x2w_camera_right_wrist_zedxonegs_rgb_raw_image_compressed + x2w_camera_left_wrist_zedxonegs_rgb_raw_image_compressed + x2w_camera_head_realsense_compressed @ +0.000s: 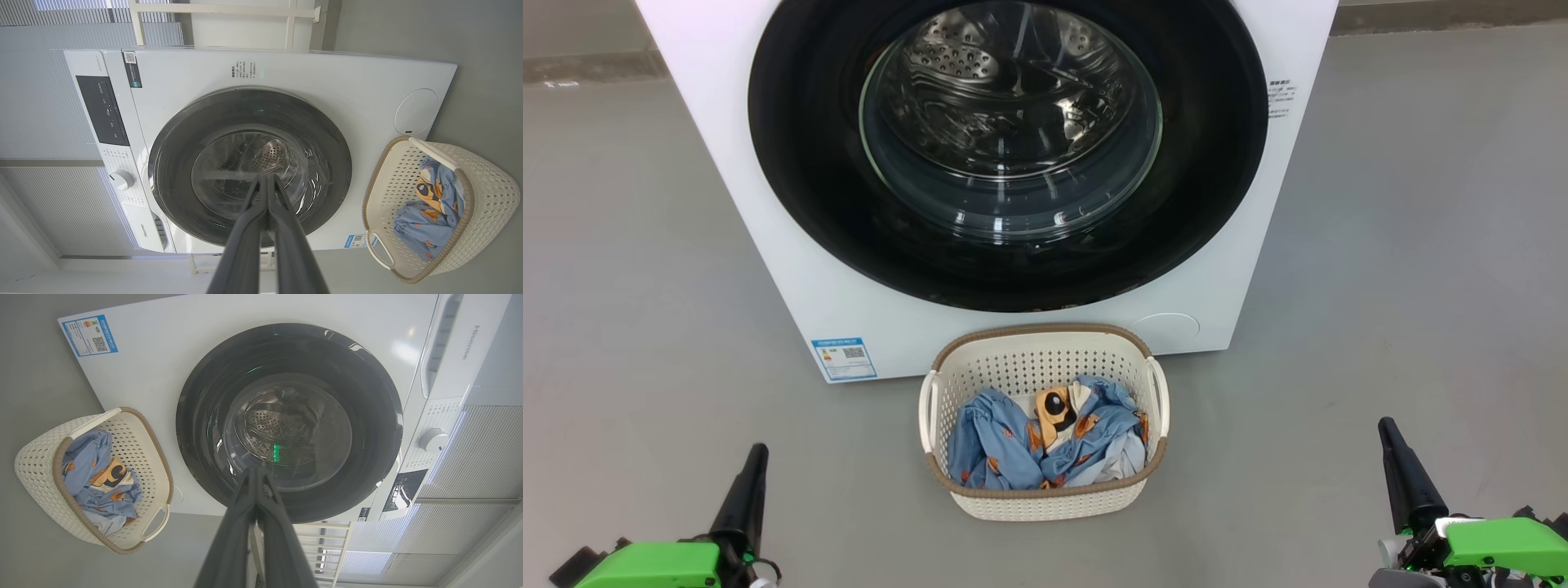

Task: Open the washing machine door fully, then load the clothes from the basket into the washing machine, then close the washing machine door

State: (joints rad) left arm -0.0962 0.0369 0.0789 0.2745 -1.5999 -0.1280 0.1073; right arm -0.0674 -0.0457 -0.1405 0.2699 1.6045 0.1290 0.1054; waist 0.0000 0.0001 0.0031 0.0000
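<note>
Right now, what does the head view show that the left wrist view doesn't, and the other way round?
Head view, of the two: the right end effector, shut, low at the right.
Left wrist view, of the two: the control knob, the drawer panel with its brand name beside it, and slatted blinds beyond.
Both: the washing machine, the washing machine door shut against it, the blue sticker, the basket on the floor holding the clothes, and the left end effector, shut and empty.

Grey floor [1421,245], pale slatted blinds [41,122]
</note>
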